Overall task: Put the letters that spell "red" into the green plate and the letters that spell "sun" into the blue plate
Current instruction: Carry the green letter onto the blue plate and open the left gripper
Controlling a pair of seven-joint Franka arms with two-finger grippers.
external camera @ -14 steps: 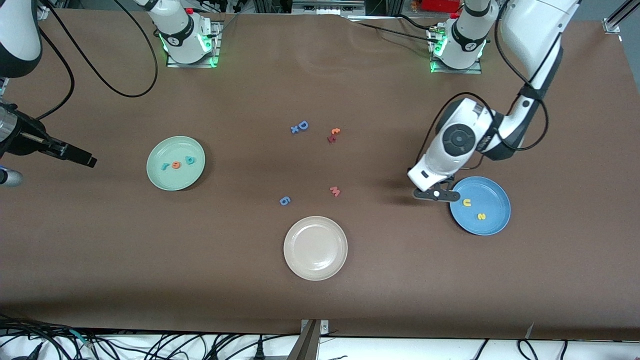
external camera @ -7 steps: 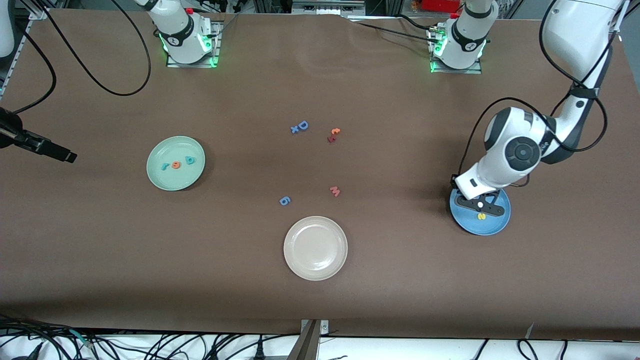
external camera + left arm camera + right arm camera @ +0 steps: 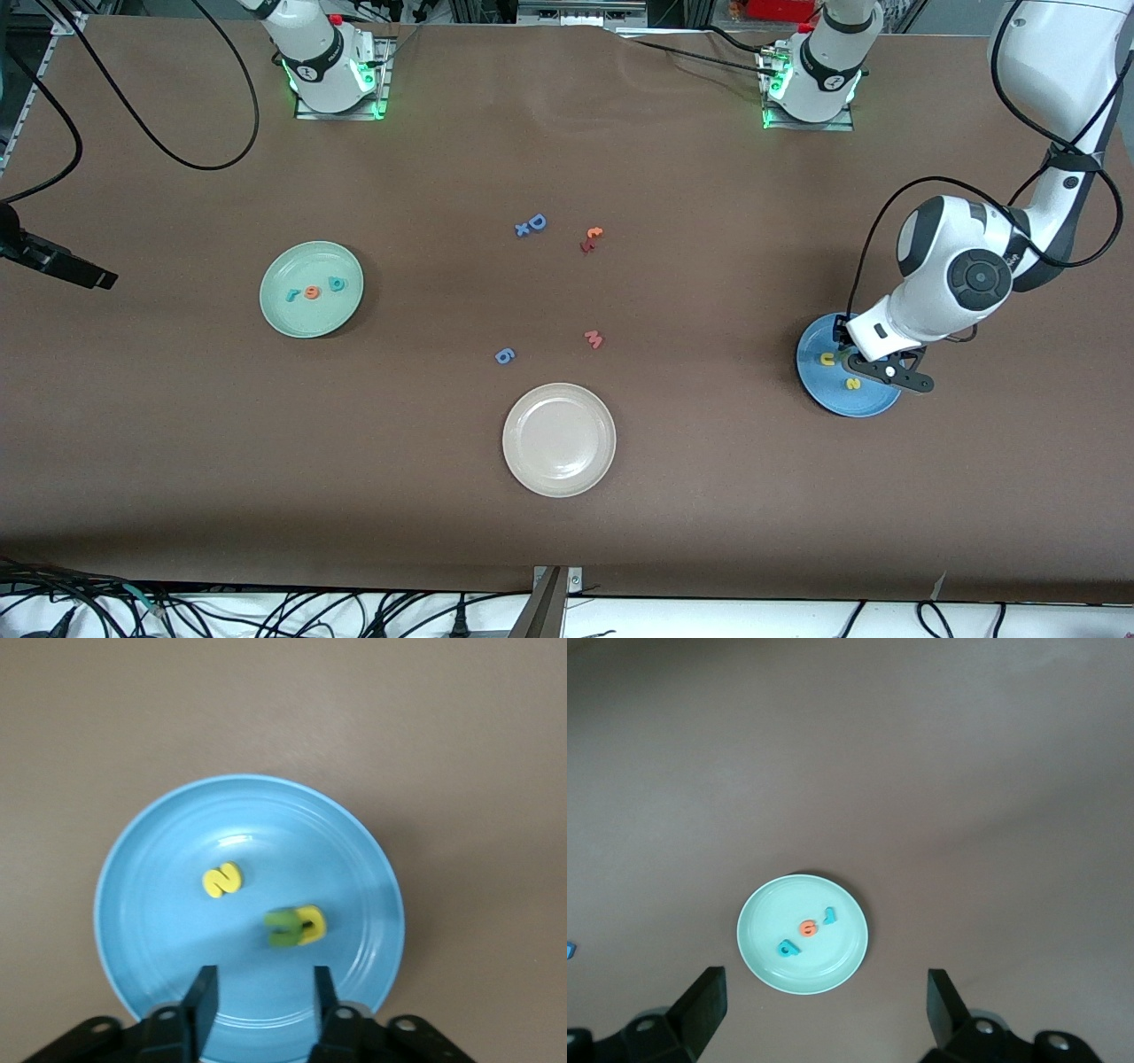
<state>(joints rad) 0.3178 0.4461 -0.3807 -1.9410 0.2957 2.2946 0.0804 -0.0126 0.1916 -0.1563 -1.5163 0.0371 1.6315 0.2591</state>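
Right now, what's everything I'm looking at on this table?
green plate: one, mint, toward the right arm's end.
red letters: three, teal, orange, teal, in the green plate.
blue plate: one, toward the left arm's end.
sun letters: three, two yellow, one green, in the blue plate.
beige plate: one, nearest the front camera.
loose letters: six, blue, orange, red, pink, mid-table.
left claw: over the blue plate, open, holding nothing.
right claw: open, high above the table near the green plate, waiting.
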